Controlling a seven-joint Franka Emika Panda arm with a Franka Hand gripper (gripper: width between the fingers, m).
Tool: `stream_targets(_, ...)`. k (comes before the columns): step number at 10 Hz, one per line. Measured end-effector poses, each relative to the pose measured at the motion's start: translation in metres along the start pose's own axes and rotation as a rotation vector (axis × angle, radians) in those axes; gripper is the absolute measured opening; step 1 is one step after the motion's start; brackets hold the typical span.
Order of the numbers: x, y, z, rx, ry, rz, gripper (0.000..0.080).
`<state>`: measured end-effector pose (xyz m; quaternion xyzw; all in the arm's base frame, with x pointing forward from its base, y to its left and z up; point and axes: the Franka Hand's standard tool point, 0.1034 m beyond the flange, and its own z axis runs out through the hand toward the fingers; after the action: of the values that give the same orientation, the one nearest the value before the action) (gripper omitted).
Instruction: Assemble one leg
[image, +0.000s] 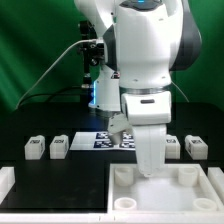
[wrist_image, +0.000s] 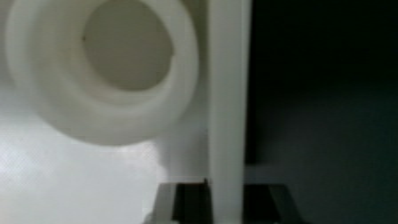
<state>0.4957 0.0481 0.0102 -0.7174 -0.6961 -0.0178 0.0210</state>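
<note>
A large white tray-like piece (wrist_image: 89, 160) fills most of the blurred picture. A round raised socket (wrist_image: 98, 60) stands on it, close beside its straight raised rim (wrist_image: 228, 100). Past the rim lies the dark bench (wrist_image: 329, 110). Two dark shapes, seemingly the claw (wrist_image: 228, 206) fingertips (wrist_image: 185, 206), flank the rim; contact cannot be told.

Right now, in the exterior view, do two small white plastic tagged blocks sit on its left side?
Yes, one leg and a second leg sit on the exterior view's left.
</note>
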Motion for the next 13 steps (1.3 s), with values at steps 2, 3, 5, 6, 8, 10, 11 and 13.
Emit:
stream_targets(2,0.0081,-0.0007,-0.0004,0.007,-0.004,0.006,0.0061)
stream_targets(3,0.008,-0.0003,-0.0008,0.017,-0.006,0.011,0.0061)
stream_targets(5,0.0078,-0.0009,0.0001,0.02,-0.007,0.022,0.0061)
stream_targets(6,0.0075,-0.0013,0.0002,0.02,-0.008,0.022,0.0061)
stream_targets(8,0.007,-0.0014,0.0004,0.021,-0.008,0.024,0.0238)
stream_targets(10,0.0067,-0.0014,0.0004,0.021,-0.008,0.024,0.0439)
stream_targets(11,0.0066,-0.0014,0.0004,0.021,-0.007,0.024,0.057)
stream_targets(13,0.0063,-0.0013,0.0004,0.021,-0.007,0.025,0.0626)
